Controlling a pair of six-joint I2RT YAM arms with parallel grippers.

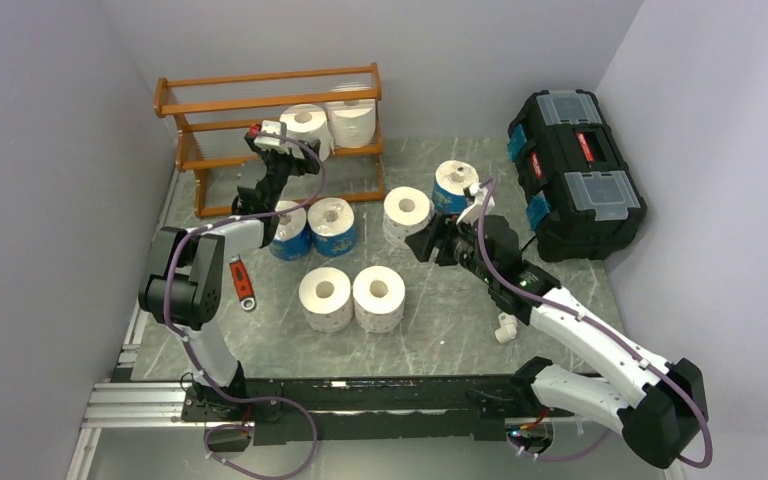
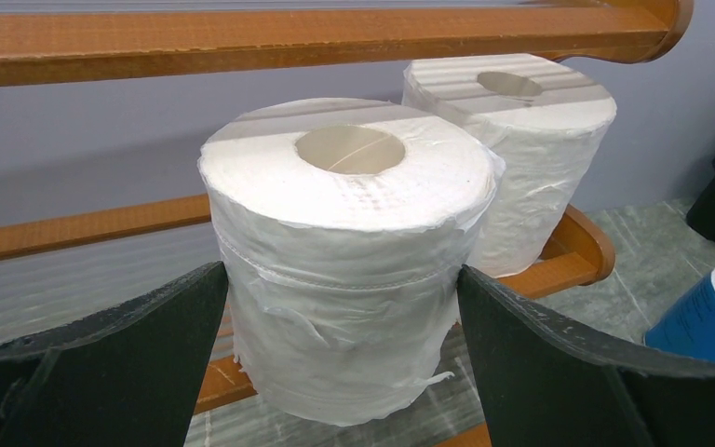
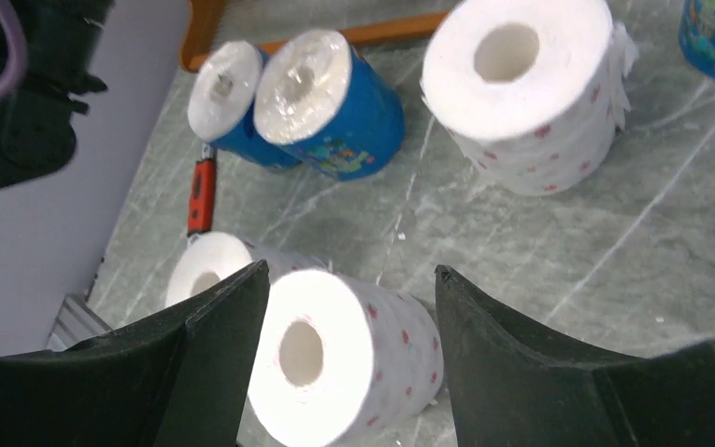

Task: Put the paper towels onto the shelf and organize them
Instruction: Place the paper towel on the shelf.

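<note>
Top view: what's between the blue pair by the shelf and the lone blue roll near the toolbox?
One white roll, standing on end on the table, with the right gripper close beside it. The top view shows it.

White rolls (image 1: 378, 290) (three blue-wrapped), orange-brown shelf (image 1: 265, 80)
</note>
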